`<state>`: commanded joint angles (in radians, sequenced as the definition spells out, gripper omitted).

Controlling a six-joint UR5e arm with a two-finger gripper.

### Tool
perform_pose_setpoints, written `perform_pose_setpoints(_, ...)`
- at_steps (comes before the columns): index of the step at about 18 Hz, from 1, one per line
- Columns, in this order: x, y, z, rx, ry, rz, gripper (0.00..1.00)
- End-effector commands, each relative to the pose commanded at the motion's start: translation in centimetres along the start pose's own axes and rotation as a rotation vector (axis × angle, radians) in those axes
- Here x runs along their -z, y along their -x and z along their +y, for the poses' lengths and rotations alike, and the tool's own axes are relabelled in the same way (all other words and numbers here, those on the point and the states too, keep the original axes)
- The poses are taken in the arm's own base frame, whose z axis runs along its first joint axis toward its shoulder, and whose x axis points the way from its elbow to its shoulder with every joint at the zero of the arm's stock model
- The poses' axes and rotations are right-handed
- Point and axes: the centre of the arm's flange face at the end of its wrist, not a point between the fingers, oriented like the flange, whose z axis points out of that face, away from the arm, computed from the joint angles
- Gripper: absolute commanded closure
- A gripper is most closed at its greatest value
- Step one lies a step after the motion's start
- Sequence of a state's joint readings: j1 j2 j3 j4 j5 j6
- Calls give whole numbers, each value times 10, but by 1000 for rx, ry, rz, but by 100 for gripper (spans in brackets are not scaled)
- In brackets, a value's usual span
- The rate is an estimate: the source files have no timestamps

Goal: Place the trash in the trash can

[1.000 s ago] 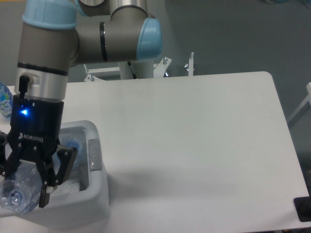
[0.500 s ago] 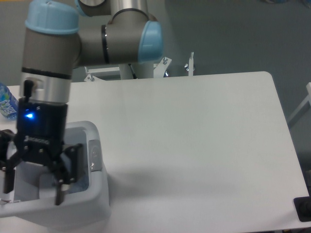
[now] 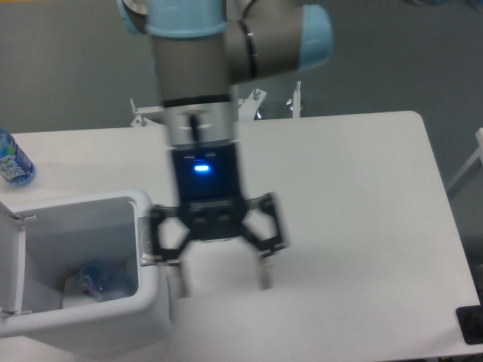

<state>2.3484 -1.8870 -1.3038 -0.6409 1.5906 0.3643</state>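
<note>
The white trash can (image 3: 151,309) stands at the front left of the table with its lid swung open to the left. Inside it lies the clear bottle with a blue cap (image 3: 98,277) on something white, which I cannot make out. My gripper (image 3: 221,280) hangs above the table just right of the can, blurred by motion. Its two fingers are spread wide apart with nothing between them.
A bottle with a blue-and-white label (image 3: 13,160) stands at the table's far left edge. A grey push-button (image 3: 146,238) sits on the can's right rim. A dark object (image 3: 471,324) shows at the lower right corner.
The gripper held the clear bottle over the can, let it drop inside, then swung right and out from over the can with its fingers open.
</note>
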Motion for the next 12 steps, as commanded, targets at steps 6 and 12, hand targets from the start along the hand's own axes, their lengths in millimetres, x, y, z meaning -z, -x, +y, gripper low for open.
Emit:
perform_pose_setpoints(6, 31, 12, 51, -344, 293, 50, 0)
perform_pose_setpoints(12, 60, 29, 66, -556, 402, 133, 0)
